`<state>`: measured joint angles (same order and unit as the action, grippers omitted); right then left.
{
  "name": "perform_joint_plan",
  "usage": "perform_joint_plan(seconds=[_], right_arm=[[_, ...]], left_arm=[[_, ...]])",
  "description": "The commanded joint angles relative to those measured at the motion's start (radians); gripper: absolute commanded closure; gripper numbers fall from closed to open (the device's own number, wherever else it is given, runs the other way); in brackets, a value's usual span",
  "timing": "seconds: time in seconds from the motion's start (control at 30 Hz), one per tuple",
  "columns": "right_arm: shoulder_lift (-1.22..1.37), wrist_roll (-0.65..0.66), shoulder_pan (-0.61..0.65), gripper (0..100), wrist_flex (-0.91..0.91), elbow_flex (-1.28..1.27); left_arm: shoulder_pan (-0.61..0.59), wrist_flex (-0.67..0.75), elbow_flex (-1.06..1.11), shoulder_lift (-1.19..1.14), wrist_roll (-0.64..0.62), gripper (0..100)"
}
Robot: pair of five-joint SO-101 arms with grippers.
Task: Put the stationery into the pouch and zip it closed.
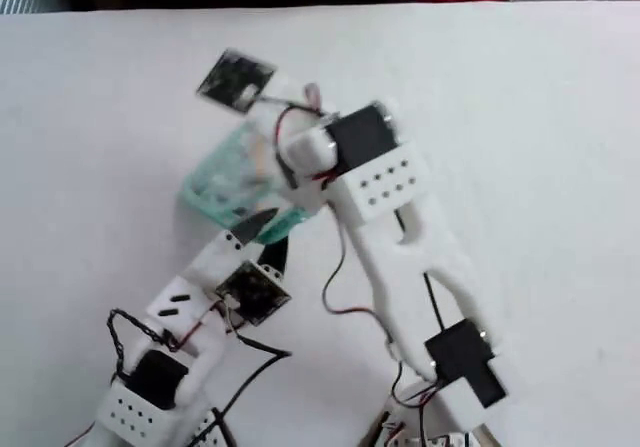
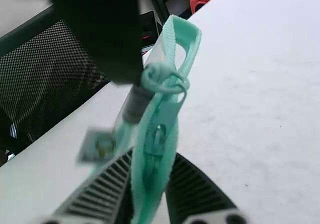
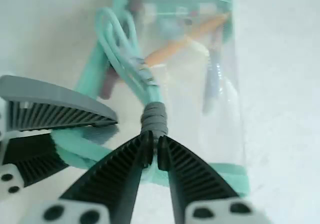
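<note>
The right gripper (image 3: 154,153) is pinched narrow on the grey zipper pull (image 3: 154,118), its black ribbed fingers meeting on the lower end of it. A mint cord loop (image 3: 117,38) runs from the pull toward the upper left of the right wrist view. The left gripper (image 2: 152,171) is clamped on the mint trim (image 2: 160,129) at one edge of the pouch (image 3: 225,98), with the fabric squeezed between its ribbed pads. The two grippers sit just beside each other at the same end of the pouch.

The pouch is clear with mint edging and lies on the white table (image 1: 520,117), left of centre in the high view. Inside it lie an orange pen (image 3: 187,41) and a bluish one (image 3: 214,78). In the high view the left arm comes in from the lower left corner and the right arm from the lower right, meeting at the pouch.
</note>
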<state>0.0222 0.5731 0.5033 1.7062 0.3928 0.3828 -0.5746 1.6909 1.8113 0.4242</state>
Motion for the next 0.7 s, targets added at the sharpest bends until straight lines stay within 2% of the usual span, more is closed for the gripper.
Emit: perform_joint_plan(seconds=[0.0, 0.33, 0.47, 0.6, 0.67], right_arm=[[-0.002, 0.008, -0.082, 97.9, -0.002, 0.06], [-0.002, 0.0, -0.094, 97.9, 0.004, 0.071], [-0.012, -0.138, -0.058, 96.6, 0.005, 0.12], [-0.005, -0.316, -0.027, 80.5, 0.012, 0.195], [-0.002, -0.417, -0.027, 76.1, 0.01, 0.212]], left_arm=[[-0.071, 0.038, -0.103, 0.016, -0.058, 98], [-0.073, 0.038, -0.11, 0.016, -0.071, 98], [-0.068, 0.037, -0.11, 0.016, -0.071, 98], [-0.067, 0.029, -0.104, 0.016, -0.071, 98], [-0.064, 0.023, -0.095, 0.016, -0.071, 98]])
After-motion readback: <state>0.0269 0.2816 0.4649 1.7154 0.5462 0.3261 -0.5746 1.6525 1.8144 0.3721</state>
